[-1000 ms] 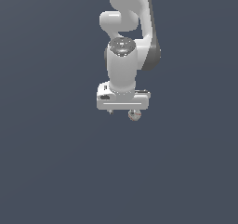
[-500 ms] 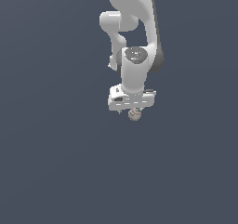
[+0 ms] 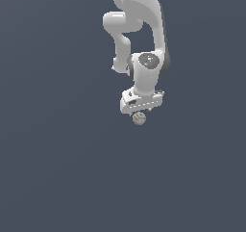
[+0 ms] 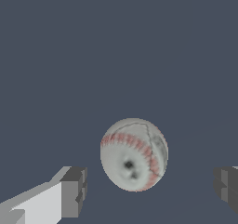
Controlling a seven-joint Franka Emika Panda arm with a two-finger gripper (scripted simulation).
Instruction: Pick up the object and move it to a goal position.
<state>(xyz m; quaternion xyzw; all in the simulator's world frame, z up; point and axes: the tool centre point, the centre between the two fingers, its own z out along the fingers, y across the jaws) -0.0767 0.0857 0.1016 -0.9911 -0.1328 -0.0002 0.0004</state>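
The object is a small whitish ball with red stitch marks, lying on the flat dark grey ground. In the exterior view my white gripper is directly over it, and the fingertips show just below the hand. In the wrist view the ball lies between my two fingers, one grey pad on one side and the other pad on the other. Wide gaps stay on both sides. The gripper is open and does not touch the ball.
The ground is plain dark grey all around. The arm's white links rise above the hand toward the top of the exterior view. Nothing else shows.
The hand has shifted toward the exterior view's right and turned, so it now sits over the ball. The ball has not moved.
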